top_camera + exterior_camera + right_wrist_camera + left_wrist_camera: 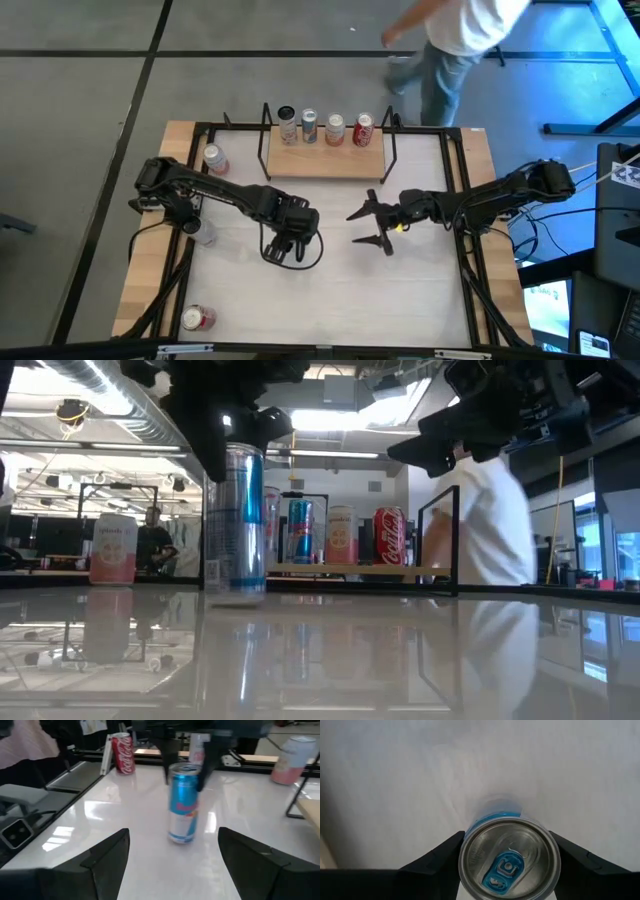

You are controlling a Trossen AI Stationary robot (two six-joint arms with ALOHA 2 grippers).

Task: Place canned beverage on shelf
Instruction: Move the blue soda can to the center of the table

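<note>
A tall blue and silver can [240, 520] stands upright near the table's middle, with my left gripper [285, 238] shut on its top end from above. My right gripper [370, 225] hangs open to the can's right, pointing at it, and its fingers [172, 865] touch nothing. The shelf [325, 160], a light-wood board with black rod uprights, sits at the far edge and carries several upright cans [335, 128]. Whether the held can's base touches the table, I cannot tell. My left gripper pinches the can just below its top rim [470, 842] between its two fingers, one on each side. The fingers [165, 762] come from above and point down. The can hangs upright under them, slightly tilted, its base at or just over the tabletop.
A pink can [215, 158] stands at the far left, a pale can [205, 232] beside the left arm, a red can [197, 318] near the front left corner. A person [450, 40] moves behind the table's far edge. White tabletop [400, 290] lies bare in front.
</note>
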